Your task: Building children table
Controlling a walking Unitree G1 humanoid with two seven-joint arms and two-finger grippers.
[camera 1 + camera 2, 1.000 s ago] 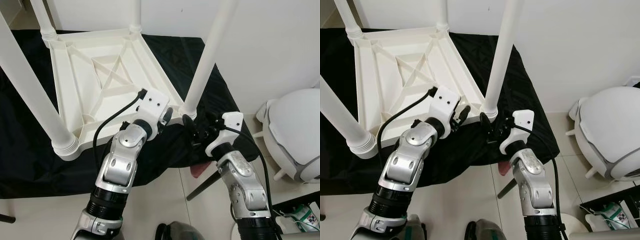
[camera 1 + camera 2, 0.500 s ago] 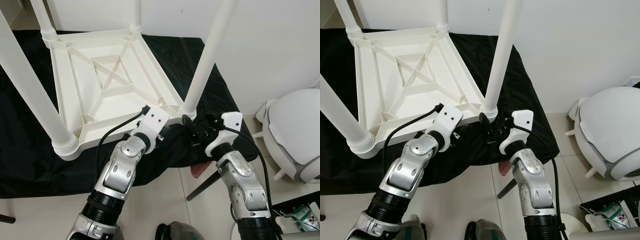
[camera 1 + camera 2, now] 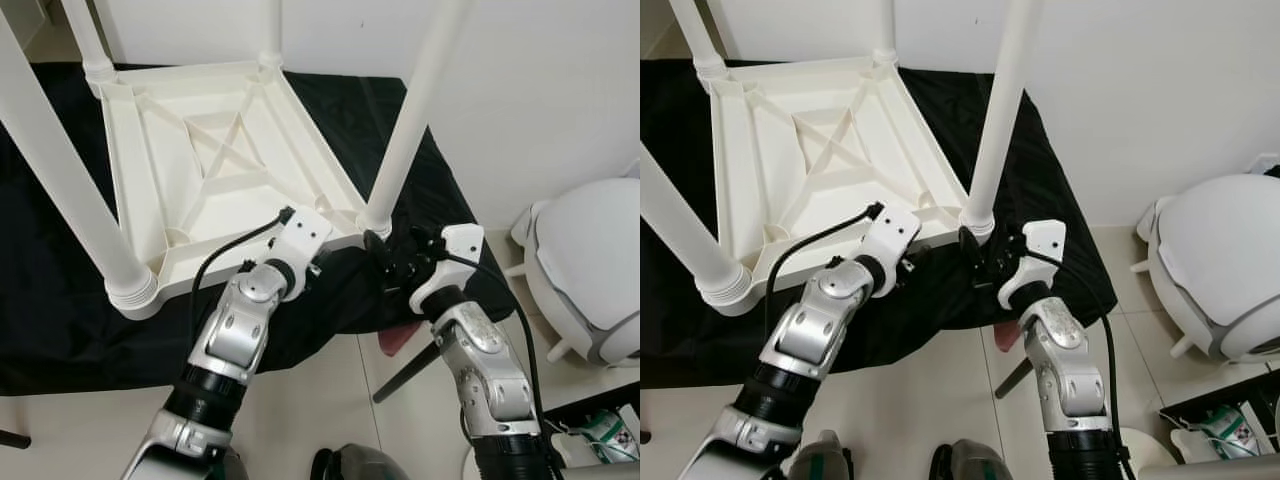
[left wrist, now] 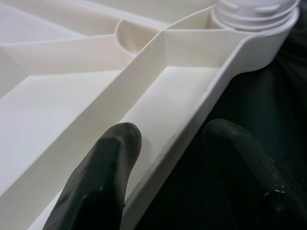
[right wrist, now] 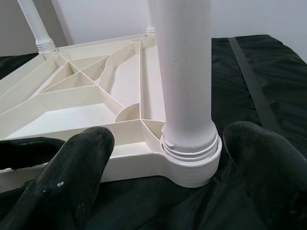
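Left pincer open, astride the near rim of the upturned children table — one finger inside the rib pocket, the other outside over the black cloth. Holds nothing yet. Right pincer spread wide just short of the near-right leg, low down by its ribbed collar; grips nothing either, and seems clear of the plastic.

Table resting top-down on the cloth-covered worktop, four legs standing up, the near-right corner close to the worktop's front edge.

Likely trouble from here:
- Closing the right pincer on the broad collar instead of the shaft — too wide, probably slips off or shoves the corner sideways.
- Twisting or pressing the leg with the rim only loosely pinched; could spin or slide the whole table on the cloth, toward the edge.
- Cannot tell whether the leg is fully seated; if not, a sideways push may tilt it in its socket.
- Outer left finger may snag and drag the cloth.
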